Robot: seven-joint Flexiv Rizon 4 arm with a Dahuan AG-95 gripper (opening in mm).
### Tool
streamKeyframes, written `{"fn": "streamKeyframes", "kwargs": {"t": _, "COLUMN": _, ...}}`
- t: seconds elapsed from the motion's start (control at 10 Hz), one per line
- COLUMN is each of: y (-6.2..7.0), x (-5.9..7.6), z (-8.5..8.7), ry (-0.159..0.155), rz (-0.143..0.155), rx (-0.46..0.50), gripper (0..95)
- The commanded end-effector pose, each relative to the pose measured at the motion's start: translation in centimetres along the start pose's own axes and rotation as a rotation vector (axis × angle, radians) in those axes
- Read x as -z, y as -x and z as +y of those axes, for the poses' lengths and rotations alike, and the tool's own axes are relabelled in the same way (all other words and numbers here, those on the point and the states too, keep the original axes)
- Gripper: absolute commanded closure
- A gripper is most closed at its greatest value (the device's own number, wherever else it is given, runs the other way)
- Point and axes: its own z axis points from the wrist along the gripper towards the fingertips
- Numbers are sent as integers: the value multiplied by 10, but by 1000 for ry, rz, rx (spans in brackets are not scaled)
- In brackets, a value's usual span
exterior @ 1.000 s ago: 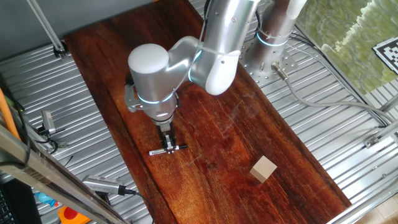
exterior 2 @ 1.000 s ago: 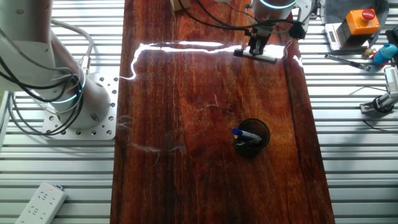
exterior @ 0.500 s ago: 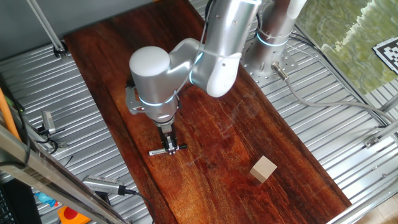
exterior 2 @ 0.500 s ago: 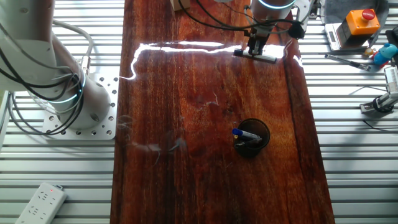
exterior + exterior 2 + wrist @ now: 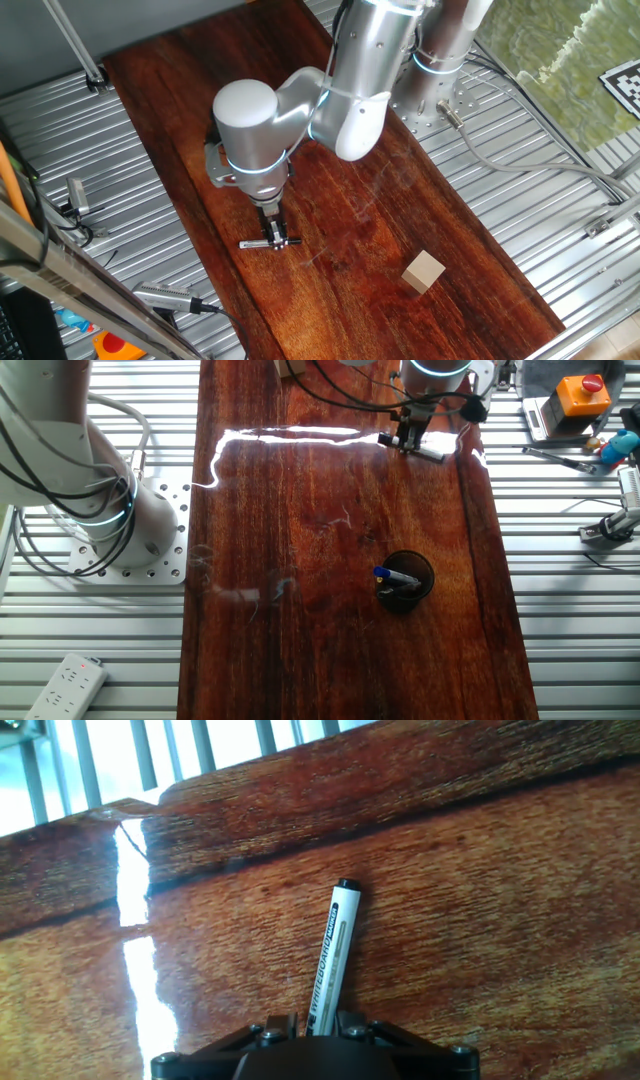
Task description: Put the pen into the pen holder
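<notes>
The black two-finger gripper [image 5: 312, 1020] pinches the slim white pen with dark print [image 5: 330, 955] over the dark reddish wooden board [image 5: 300, 540], well apart from the small black round pen holder [image 5: 404, 582], which holds a blue-capped pen [image 5: 396, 575]

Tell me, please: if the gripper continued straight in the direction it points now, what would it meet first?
The gripper points straight down at the wooden table and is shut on the pen. Below it, only the table shows, so it would likely meet that first; the gap is unclear.
</notes>
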Motion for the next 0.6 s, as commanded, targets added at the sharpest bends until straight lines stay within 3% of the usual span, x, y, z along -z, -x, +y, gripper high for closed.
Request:
{"fn": "streamKeyframes", "kwargs": {"t": 0.1, "y": 0, "x": 0, "z": 0, "ry": -9, "rz": -2, "rx": 13, "gripper": 950}}
{"fn": "streamKeyframes", "kwargs": {"t": 0.2, "y": 0, "x": 0, "z": 0, "ry": -25, "rz": -7, "rx": 45, "gripper": 950}}
{"fn": "streamKeyframes", "kwargs": {"t": 0.3, "y": 0, "x": 0, "z": 0, "ry": -78, "rz": -21, "rx": 101, "gripper": 950}}
{"fn": "streamKeyframes", "kwargs": {"t": 0.4, "y": 0, "x": 0, "z": 0, "ry": -105, "rz": -25, "rx": 122, "gripper": 950}}
{"fn": "streamKeyframes", "kwargs": {"t": 0.6, "y": 0, "x": 2, "z": 0, "ry": -119, "rz": -18, "rx": 160, "gripper": 950}}
